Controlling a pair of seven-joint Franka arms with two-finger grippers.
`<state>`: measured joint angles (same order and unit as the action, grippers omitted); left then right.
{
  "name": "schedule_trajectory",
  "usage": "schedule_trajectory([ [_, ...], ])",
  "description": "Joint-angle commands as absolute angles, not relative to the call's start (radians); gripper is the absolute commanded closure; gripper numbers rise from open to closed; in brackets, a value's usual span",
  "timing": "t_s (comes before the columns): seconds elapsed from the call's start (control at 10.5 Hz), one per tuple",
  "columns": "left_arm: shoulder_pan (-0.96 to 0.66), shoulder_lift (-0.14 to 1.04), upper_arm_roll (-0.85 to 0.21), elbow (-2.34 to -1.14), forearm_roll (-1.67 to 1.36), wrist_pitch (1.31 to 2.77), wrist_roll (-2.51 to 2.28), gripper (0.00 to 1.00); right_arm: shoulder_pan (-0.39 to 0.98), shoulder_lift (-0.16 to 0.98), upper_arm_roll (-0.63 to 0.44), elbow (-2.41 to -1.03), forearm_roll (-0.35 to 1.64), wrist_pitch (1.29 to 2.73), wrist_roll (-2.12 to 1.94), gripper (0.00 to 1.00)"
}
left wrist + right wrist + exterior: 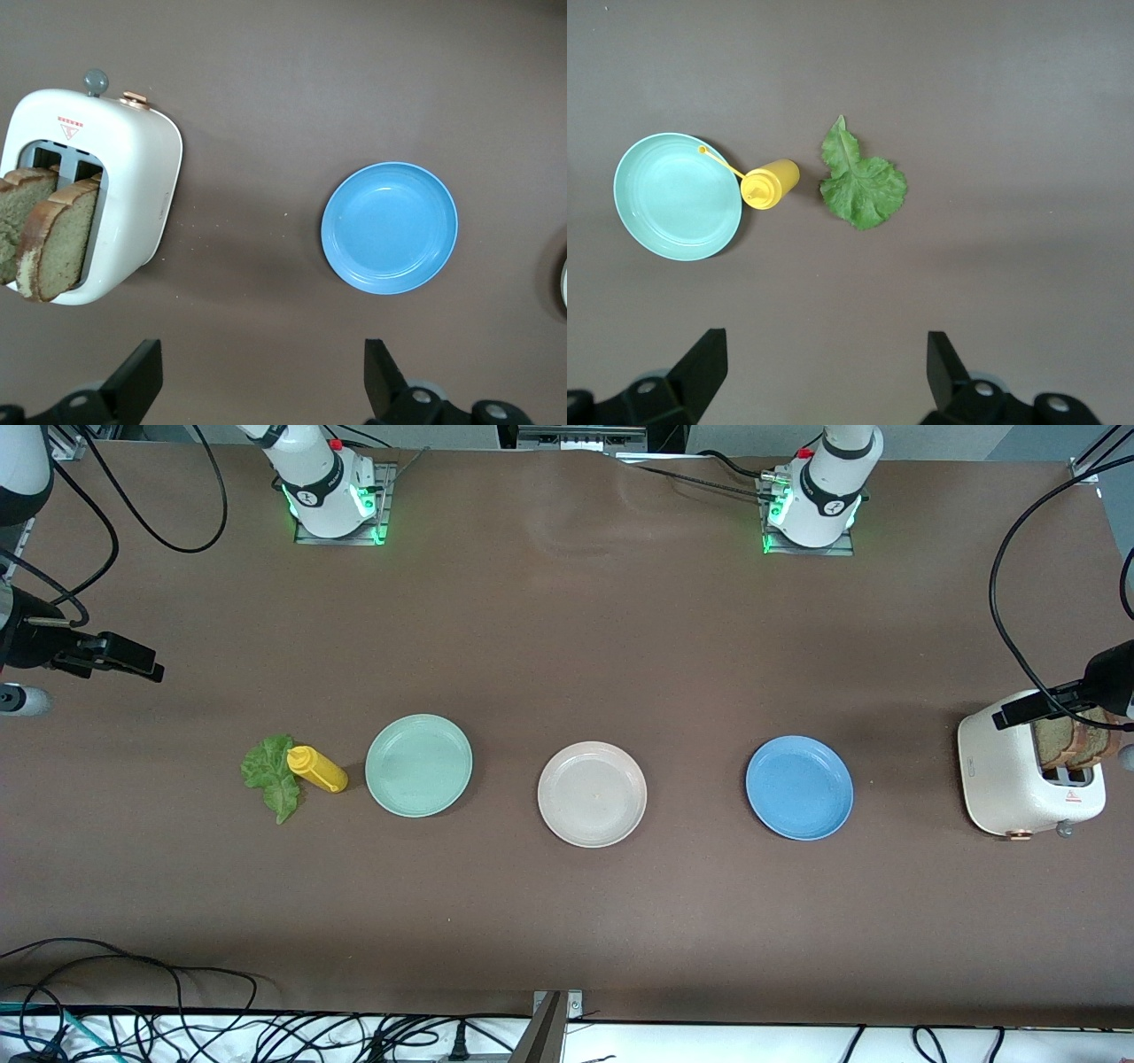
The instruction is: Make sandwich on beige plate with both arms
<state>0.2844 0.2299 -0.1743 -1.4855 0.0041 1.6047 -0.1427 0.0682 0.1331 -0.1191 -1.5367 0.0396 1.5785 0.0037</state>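
The right gripper (133,657) is held up in the air at the right arm's end of the table, over bare tabletop, its black wrist pointing almost straight down. In the right wrist view its fingers (700,367) are seen spread wide apart with nothing between them.

A green lettuce leaf (272,775) lies flat on the table. A yellow squeeze bottle (316,768) stands upright just beside the leaf, between it and the mint-green plate (419,765), its thin nozzle stopping short of that plate's rim. The beige plate (592,794) is set near the middle of the table, slightly nearer the front camera than the plates on either side, and nothing is seen on it. The blue plate (799,786) follows, toward the left arm's end.

A white toaster (1028,774) stands at that end, and two slices of brown bread (44,235) are seen upright in its slots. The left gripper (1032,707) is held high beside the toaster, and its fingers (137,381) are likewise spread wide, gripping nothing.
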Motion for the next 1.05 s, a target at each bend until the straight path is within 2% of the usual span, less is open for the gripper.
schedule_trajectory([
  [0.0, 0.288, 0.218, -0.178, -1.496, -0.002, 1.594, -0.123, 0.0, 0.063, 0.103, -0.12, -1.568, 0.06, 1.58, -0.005, 0.0],
  [0.96, 0.29, 0.216, -0.178, -1.497, 0.003, 1.592, -0.107, 0.0, 0.063, 0.103, -0.121, -1.568, 0.06, 1.58, -0.005, 0.0],
])
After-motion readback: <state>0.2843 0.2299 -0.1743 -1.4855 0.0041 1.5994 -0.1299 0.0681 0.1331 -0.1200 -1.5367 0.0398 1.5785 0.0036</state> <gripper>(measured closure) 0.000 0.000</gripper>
